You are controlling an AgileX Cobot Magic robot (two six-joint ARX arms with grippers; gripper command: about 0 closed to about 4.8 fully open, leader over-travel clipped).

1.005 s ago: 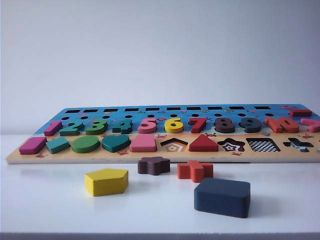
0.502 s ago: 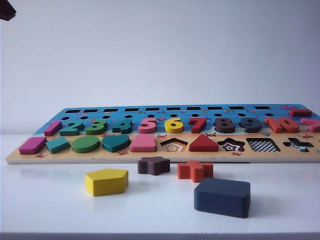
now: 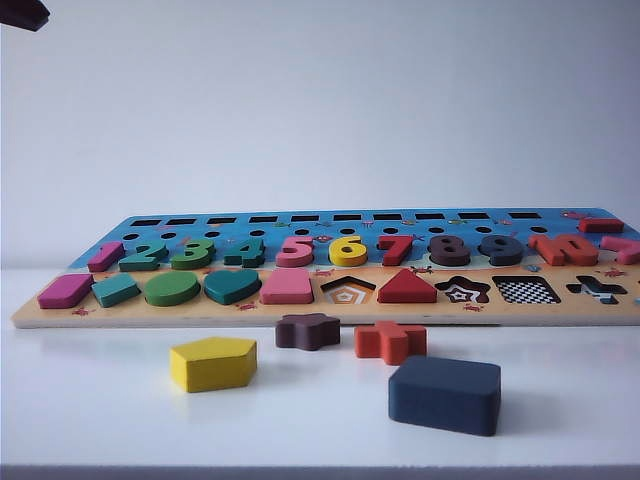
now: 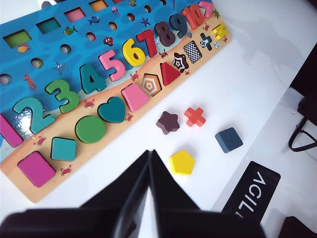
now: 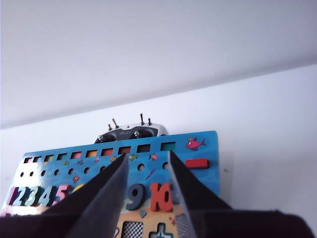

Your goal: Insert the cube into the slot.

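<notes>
Both pincers (left, right) show only partly.

We see the board lying across the back of the surface. The slot sits in the board's front row near its right end, between the star recess and the cross recess. The cube lies nearest the surface's front edge, right of the pentagon; the star and cross lie between them, just before the board.
</notes>
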